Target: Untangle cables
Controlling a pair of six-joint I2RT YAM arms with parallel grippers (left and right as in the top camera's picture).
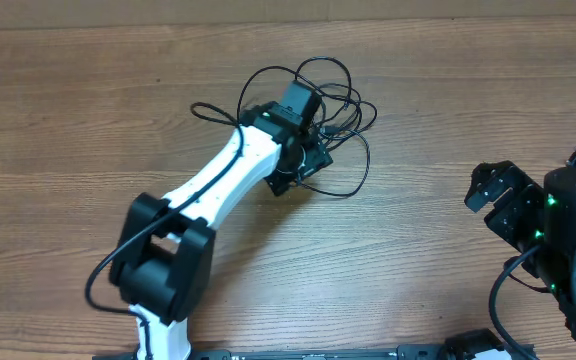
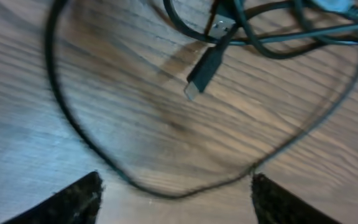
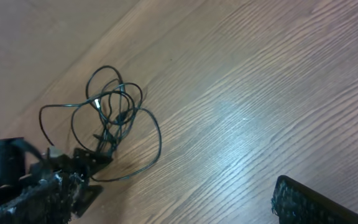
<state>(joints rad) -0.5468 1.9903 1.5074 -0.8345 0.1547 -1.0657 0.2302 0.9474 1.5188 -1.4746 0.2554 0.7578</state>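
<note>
No writing, label, brand mark or number can be read in any of the views. The plug (image 2: 205,71) of the cables (image 2: 51,68), which lie toward the far edge of the table (image 1: 418,280), shows only plain black and bare metal, and it is too blurred for any mark to be made out.

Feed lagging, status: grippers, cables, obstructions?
Left gripper open, low over thin black cables, one loop between jaws. Right gripper open, empty, off right. Cables one tangle. Nothing in the way seen.
</note>
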